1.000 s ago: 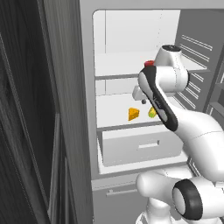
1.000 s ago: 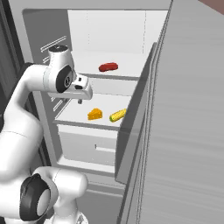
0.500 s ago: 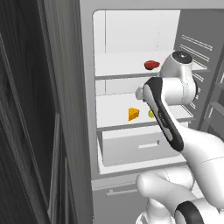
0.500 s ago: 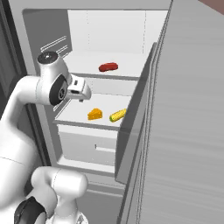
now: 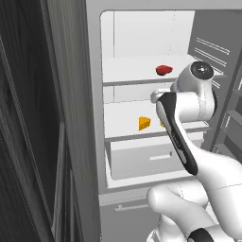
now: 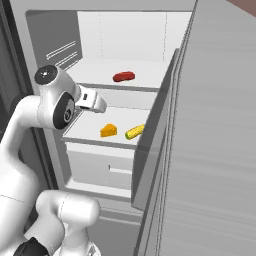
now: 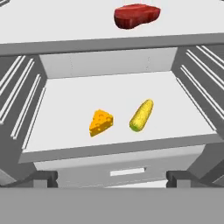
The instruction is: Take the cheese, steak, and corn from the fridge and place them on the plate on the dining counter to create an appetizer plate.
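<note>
Red steak is targeted inside the fridge [image 5: 142, 61], cheese and corn [image 7: 141, 115] on the shelf below; the end effector [image 7: 112, 178] is spread wide, empty, with approach and closure judged next.

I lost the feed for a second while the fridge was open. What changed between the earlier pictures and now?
The arm drew back from the open fridge and tilted its hand up, and the gripper now faces the shelves from in front, fingers wide apart and holding nothing. The steak stayed on the upper shelf; the cheese and corn stayed apart on the shelf below.
</note>
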